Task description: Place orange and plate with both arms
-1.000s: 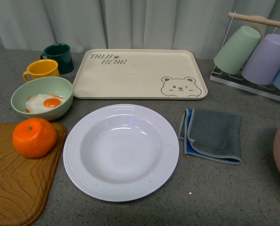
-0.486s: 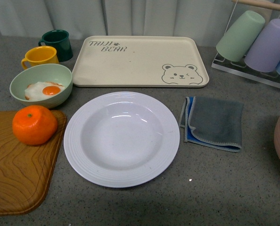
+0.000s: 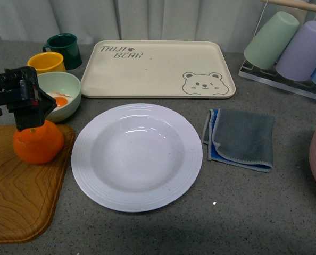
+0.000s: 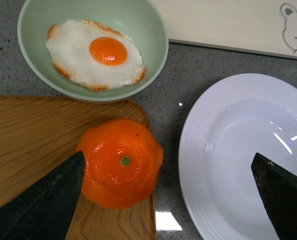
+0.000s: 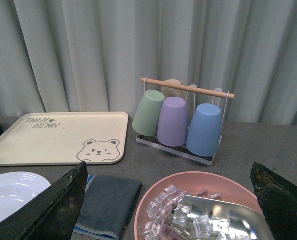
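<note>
Grey speckled counter, curtain behind, crockery all round. On it the orange [image 3: 38,147] sits on the wooden board [image 3: 14,202], at the corner nearest the plate [image 3: 136,157], w/ a strip of bare counter between the two.

The left gripper [image 3: 25,109] hangs right over the fruit, jaws spread wide and holding nothing; can't tell if it touches. From the left wrist cam one finger is close beside the orange and the other is way out over the plate, so the fruit isn't centred btwn them.

Risk no. 1, I'd say: closing like that shoves the orange sideways off the board (it's round, it'll roll) or into the green bowl [image 3: 67,90] w/ the fried egg just behind.

The right gripper [image 5: 168,207] is also spread and empty, up over the pink bowl of ice [image 5: 198,176], well apart from the plate.

Risk no. 2: the plate lies flat w/ a low rim, so a shallow pinch prob. slides it toward the folded cloth [image 3: 240,143] instead of lifting it. Both arms working near the plate could clash too.
</note>
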